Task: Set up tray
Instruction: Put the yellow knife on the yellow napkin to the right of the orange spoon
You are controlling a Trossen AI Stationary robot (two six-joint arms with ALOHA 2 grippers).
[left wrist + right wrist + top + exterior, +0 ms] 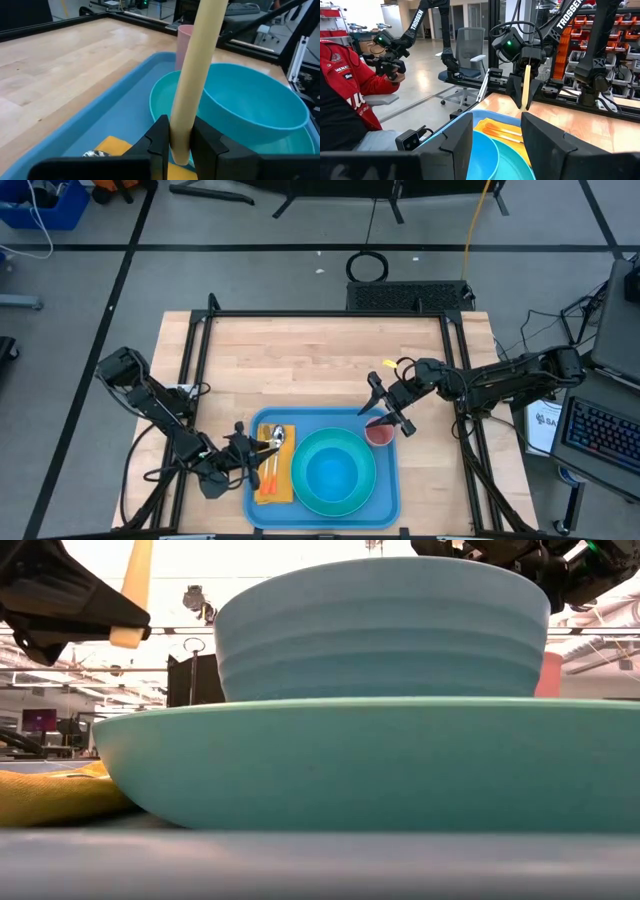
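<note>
The light-blue tray (388,498) lies at the table's near edge. On it a turquoise bowl (332,470) stands in a turquoise plate (380,765). A yellow napkin (283,480) with orange utensils and a spoon lies on the tray's left part, and a pink cup (381,434) stands at its far right corner. My left gripper (262,448) hangs over the napkin, shut on a cream-coloured stick-like handle (197,65). My right gripper (388,408) hovers open just above and beside the cup, with nothing between its fingers. My left gripper pinches the cream handle near its lower end (181,131) between its two fingers. The fingers come nearly level from the table's left and lie across the handle. It stands almost upright, and its rounded tip (125,637) hangs clear above the napkin.
Bare wooden tabletop (300,365) stretches beyond the tray to the far edge, inside a black frame. In the right wrist view a person in red (350,85) sits beyond the table's left side with a controller, among chairs and other arms.
</note>
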